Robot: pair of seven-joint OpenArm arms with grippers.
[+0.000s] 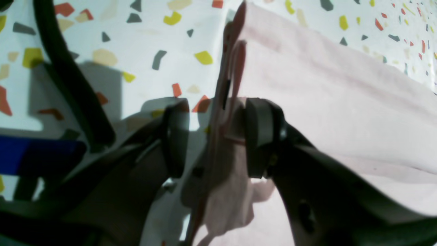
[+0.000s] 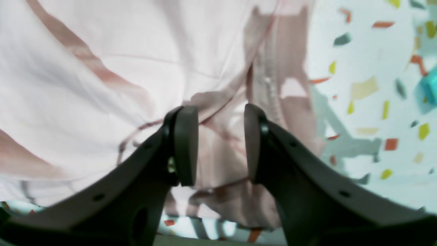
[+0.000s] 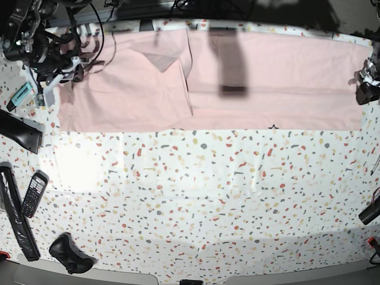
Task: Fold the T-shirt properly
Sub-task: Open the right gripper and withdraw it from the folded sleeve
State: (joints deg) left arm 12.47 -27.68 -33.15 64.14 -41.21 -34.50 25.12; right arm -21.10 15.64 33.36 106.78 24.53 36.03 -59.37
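Note:
The pale pink T-shirt (image 3: pixel 237 77) lies spread in a long band along the far side of the speckled table, plain side up. At its right end my left gripper (image 3: pixel 363 86) stands open. In the left wrist view a raised fold of the T-shirt (image 1: pixel 341 102) stands between the jaws of the left gripper (image 1: pixel 218 140), against the right pad, with table showing beside the left one. At the shirt's left end is my right gripper (image 3: pixel 71 68). In the right wrist view the right gripper (image 2: pixel 220 143) has its jaws apart, with rumpled T-shirt (image 2: pixel 85 85) and a seam between them.
A teal object (image 3: pixel 24 92) and a black wedge (image 3: pixel 21 130) lie near the right arm. Along the table's left edge are a black handset (image 3: pixel 34 193), a long black bar (image 3: pixel 15 219) and a game controller (image 3: pixel 71 254). A black item (image 3: pixel 371 211) sits at the right edge.

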